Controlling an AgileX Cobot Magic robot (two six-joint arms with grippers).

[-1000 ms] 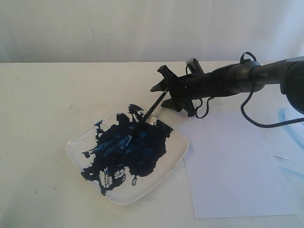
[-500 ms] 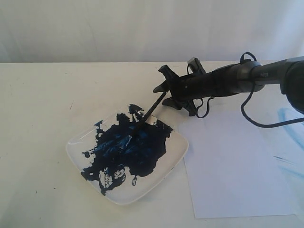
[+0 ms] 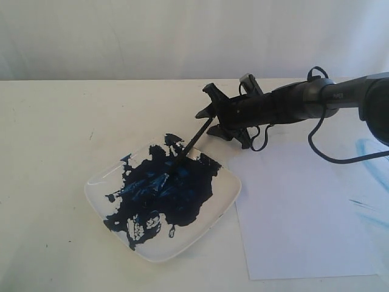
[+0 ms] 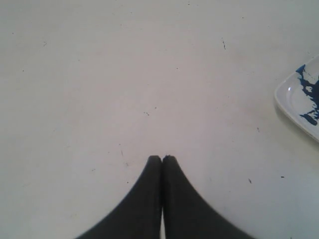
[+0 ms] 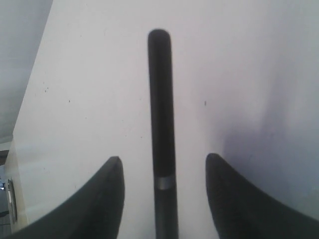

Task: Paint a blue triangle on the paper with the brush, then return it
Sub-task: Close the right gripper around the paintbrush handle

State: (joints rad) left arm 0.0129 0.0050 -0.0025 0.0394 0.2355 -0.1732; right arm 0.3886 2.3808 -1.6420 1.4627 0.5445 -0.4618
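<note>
The thin black brush (image 3: 193, 139) leans with its tip in the dark blue paint on the white square plate (image 3: 97, 185). Its upper end rises between the fingers of my right gripper (image 3: 205, 102). In the right wrist view the brush (image 5: 160, 99) runs straight down the gap, and my right gripper (image 5: 163, 157) stands open with space on both sides of the handle. The white paper (image 3: 304, 213) lies right of the plate, and its visible part is bare but for faint light-blue smears toward the right edge. No blue triangle is in view. My left gripper (image 4: 162, 157) is shut on nothing above bare table.
Faint light-blue smears (image 3: 368, 149) mark the surface at the far right. A black cable (image 3: 322, 152) hangs from the right arm above the paper. A corner of the plate (image 4: 294, 99) shows in the left wrist view. A white backdrop closes the far side.
My right gripper has shifted very slightly to the right. The brush stays leaning in the plate.
</note>
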